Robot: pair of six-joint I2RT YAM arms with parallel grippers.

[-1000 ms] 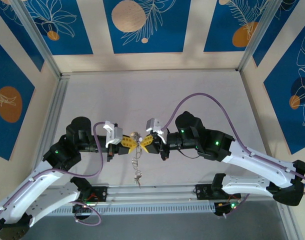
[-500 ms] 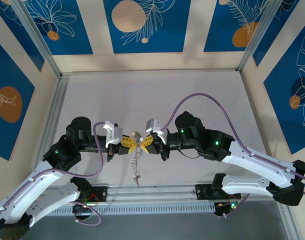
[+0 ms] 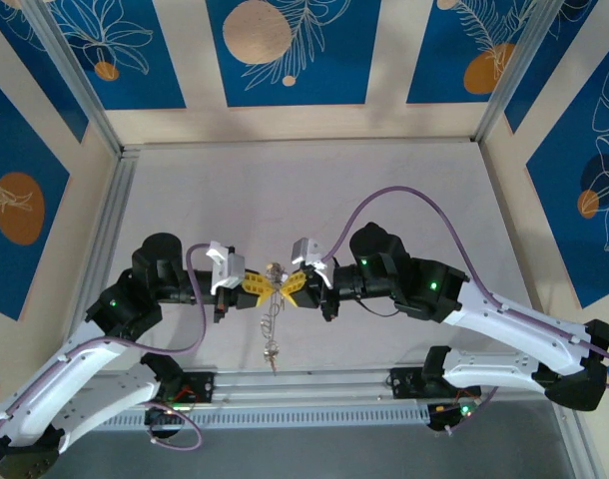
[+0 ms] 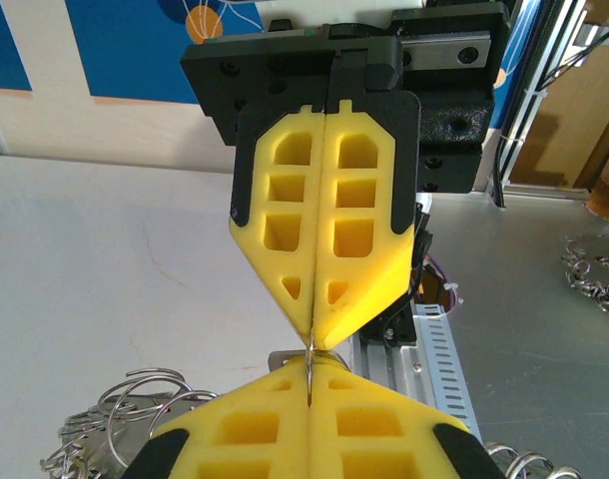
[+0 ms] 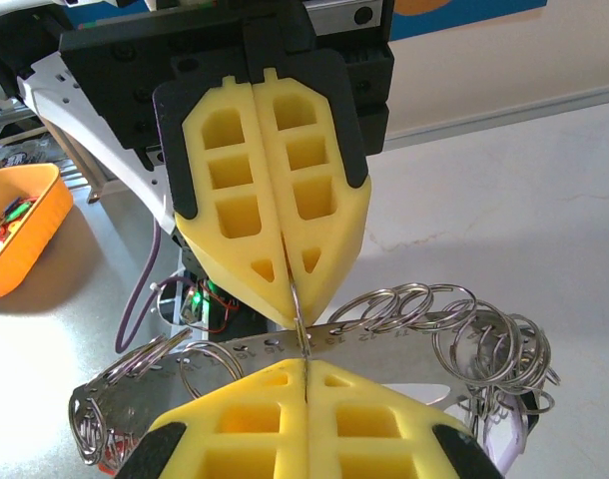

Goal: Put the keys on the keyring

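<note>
My overhead view is bright and even (the light seems to come from above), with only a soft shadow band along the far edge of the table (image 3: 285,190). At my wrists the yellow pads (image 4: 324,230) are sharp, the background goes soft, and the steel rings (image 5: 484,334) carry small glints.

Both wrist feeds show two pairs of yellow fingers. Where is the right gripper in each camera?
Top external: right gripper, mid-picture, meeting the left gripper tip to tip from the right.
Left wrist: right gripper is the upper yellow pair, pointing down.
Right wrist: right gripper is the lower yellow pair at the bottom edge.
Shared landmark: the thin wire pinched where the two grippers' tips meet.
</note>
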